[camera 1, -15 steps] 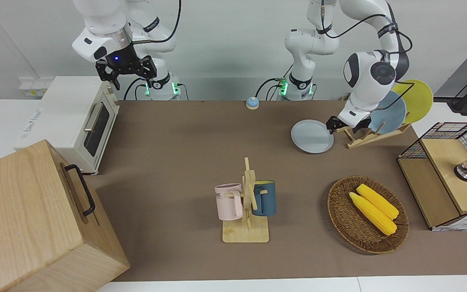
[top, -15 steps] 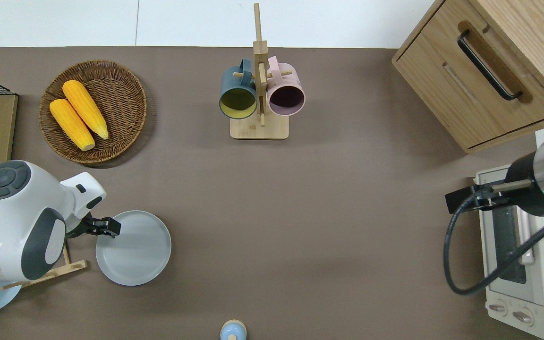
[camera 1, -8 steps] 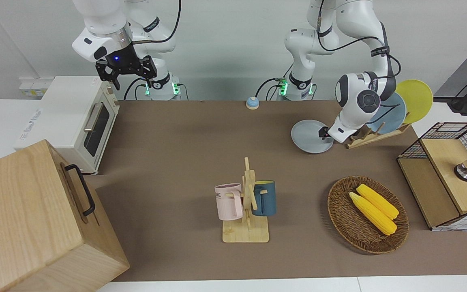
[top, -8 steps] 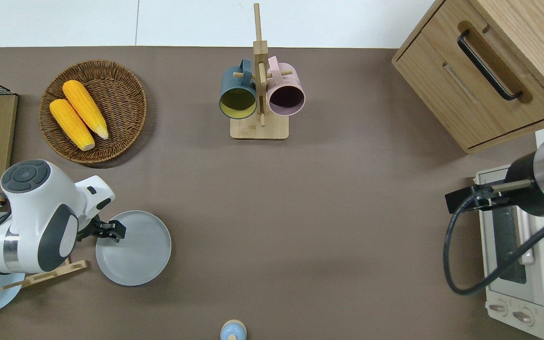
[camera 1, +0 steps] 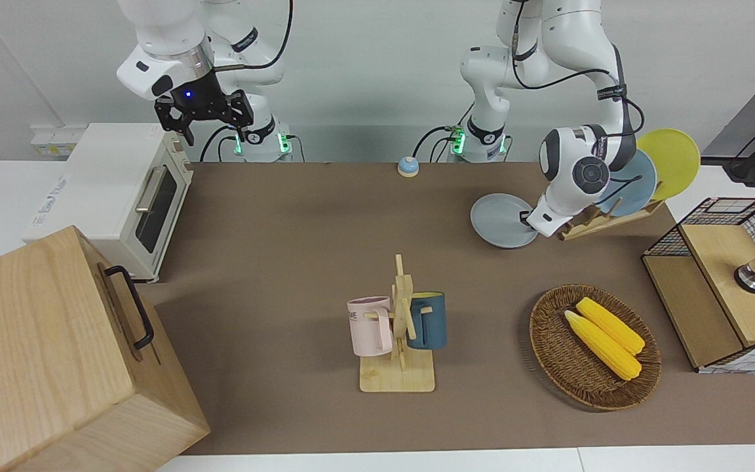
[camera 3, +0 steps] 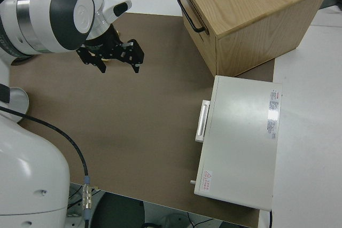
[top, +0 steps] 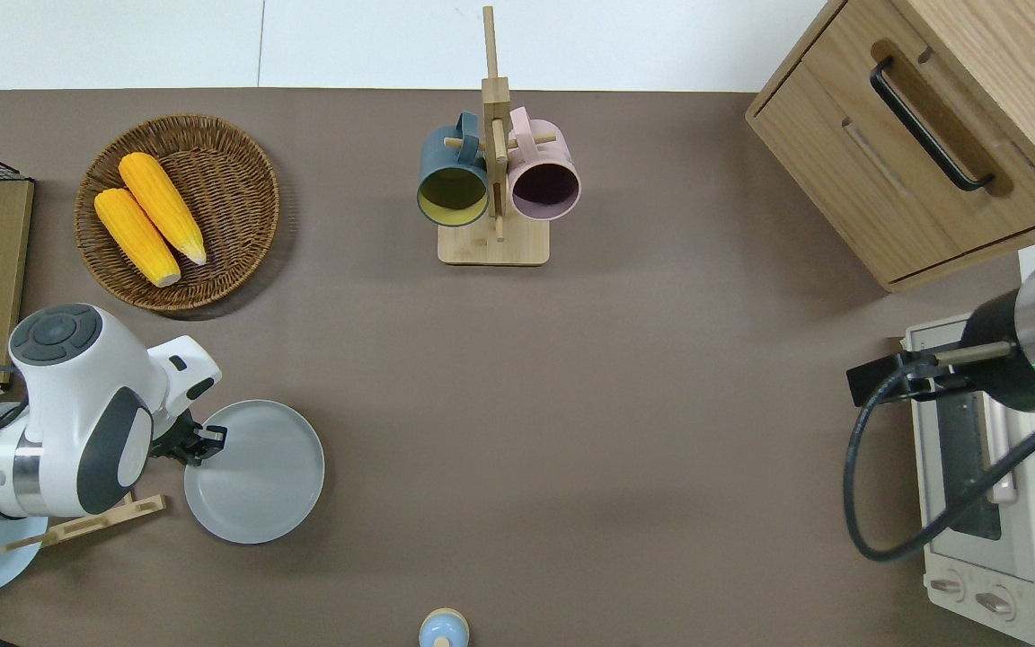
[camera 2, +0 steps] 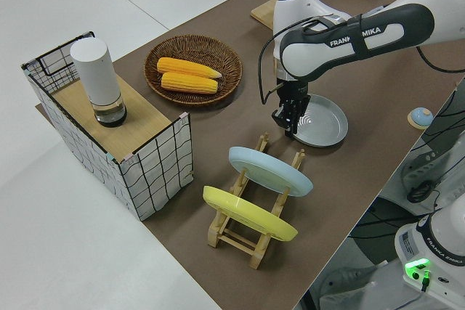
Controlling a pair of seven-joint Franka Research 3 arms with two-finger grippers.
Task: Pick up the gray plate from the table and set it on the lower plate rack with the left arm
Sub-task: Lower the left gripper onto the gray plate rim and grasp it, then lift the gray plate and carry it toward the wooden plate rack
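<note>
The gray plate (camera 1: 499,219) (top: 257,472) (camera 2: 323,117) lies flat on the brown mat. My left gripper (camera 1: 525,217) (top: 201,442) (camera 2: 290,123) points down at the plate's rim, on the edge toward the left arm's end of the table and the rack. The lower plate rack (camera 1: 580,226) (top: 95,521) is a light-wood slanted rack beside the plate, partly hidden under the left arm in the overhead view. It holds a sky-blue plate (camera 1: 633,187) (camera 2: 269,170) and a yellow plate (camera 1: 676,160) (camera 2: 247,212). My right gripper (camera 1: 204,118) (camera 3: 109,57) is parked and open.
A wicker basket (top: 239,162) with two corn cobs sits farther from the robots than the plate. A mug tree (top: 492,247) with two mugs stands mid-table. A wire-and-wood box (camera 1: 712,288), a toaster oven (camera 1: 128,196), a wooden cabinet (camera 1: 50,354) and a small bell (top: 443,627) are also here.
The left arm's wrist came down. Its gripper now sits at the plate's rim. The plate has not moved.
</note>
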